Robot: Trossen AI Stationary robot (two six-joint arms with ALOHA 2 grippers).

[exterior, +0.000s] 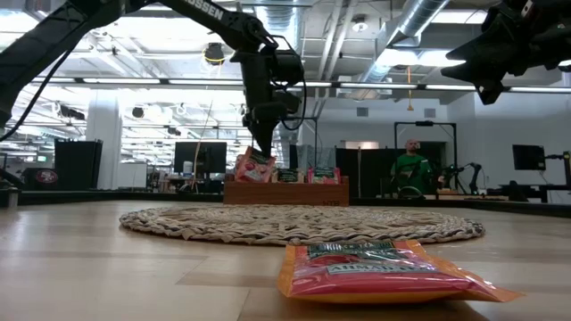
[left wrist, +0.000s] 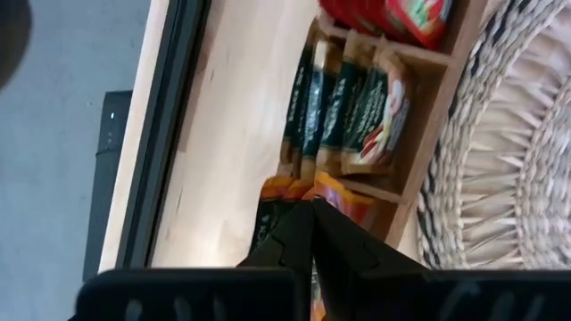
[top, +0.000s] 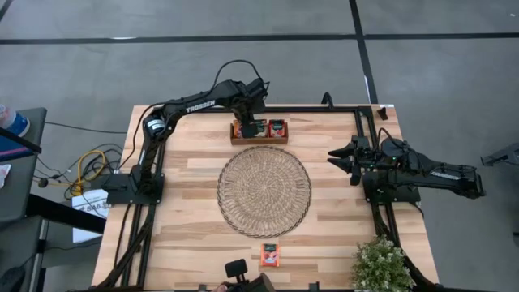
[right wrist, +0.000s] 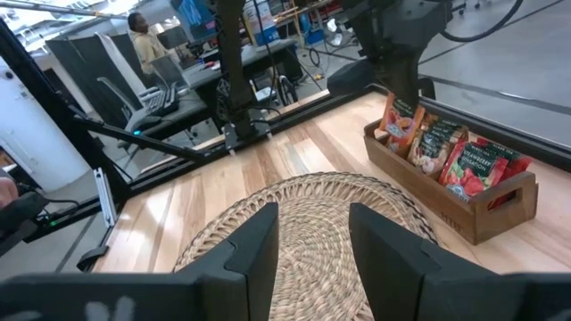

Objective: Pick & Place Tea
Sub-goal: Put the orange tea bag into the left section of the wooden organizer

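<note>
My left gripper (exterior: 260,148) is clamped on an orange tea sachet (exterior: 253,167) at the wooden tray (top: 259,139). My right gripper (top: 339,157) hangs apart, fingers spread and holding nothing.

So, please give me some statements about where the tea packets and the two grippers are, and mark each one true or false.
1. The left gripper is shut on a tea packet at the wooden tray. True.
2. The right gripper holds a tea packet. False: its fingers are open with nothing between them, and it hangs above the table's right side.
3. A lone red packet lies on the table, off the round woven mat. True.
4. Tea packets are lying on the woven mat. False: nothing lies on it.
</note>
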